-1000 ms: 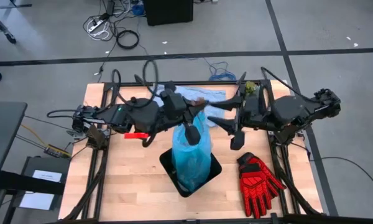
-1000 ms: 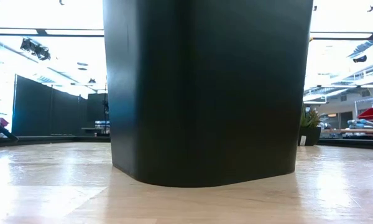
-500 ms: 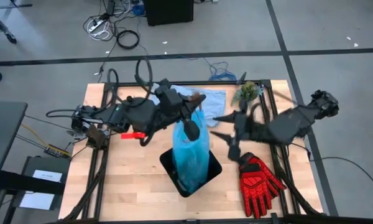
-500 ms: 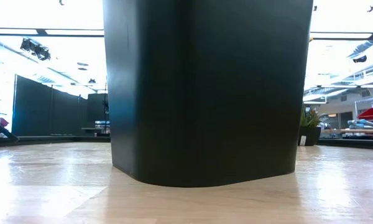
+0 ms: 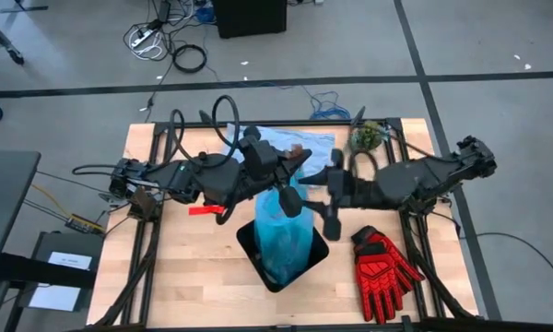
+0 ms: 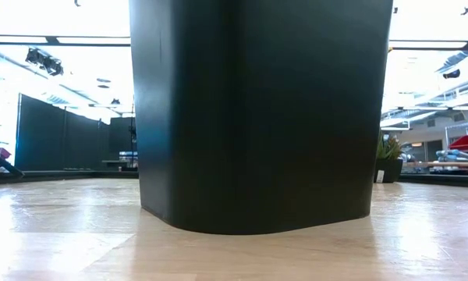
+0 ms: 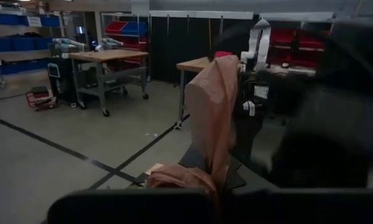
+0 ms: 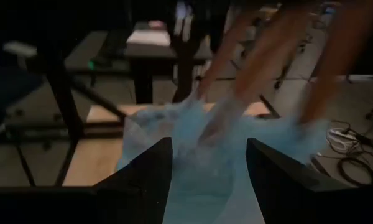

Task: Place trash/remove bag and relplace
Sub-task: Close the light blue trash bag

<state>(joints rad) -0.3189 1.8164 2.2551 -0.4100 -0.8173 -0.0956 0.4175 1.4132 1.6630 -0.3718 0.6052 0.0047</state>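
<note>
Your right gripper (image 5: 324, 201): fingers spread, the upper part of the bag between them, not yet gripped. Your left gripper (image 5: 290, 169): clenched at the bag's gathered upper end, apparently pinching the plastic, though the contact is hard to see. Bag: cyan, standing tall out of the black bin (image 5: 315, 251) at the table's (image 5: 194, 267) middle. Red glove (image 5: 384, 269): flat, right of the bin. Small plant (image 5: 366, 136): far edge.

A red work glove (image 5: 384, 270) lies flat on the wooden table (image 5: 184, 267), just below the right gripper. A small green plant (image 5: 366, 136) stands behind that gripper, at the table's far edge. A pale grey-blue plastic bag (image 5: 300, 141) lies beyond the left gripper.
</note>
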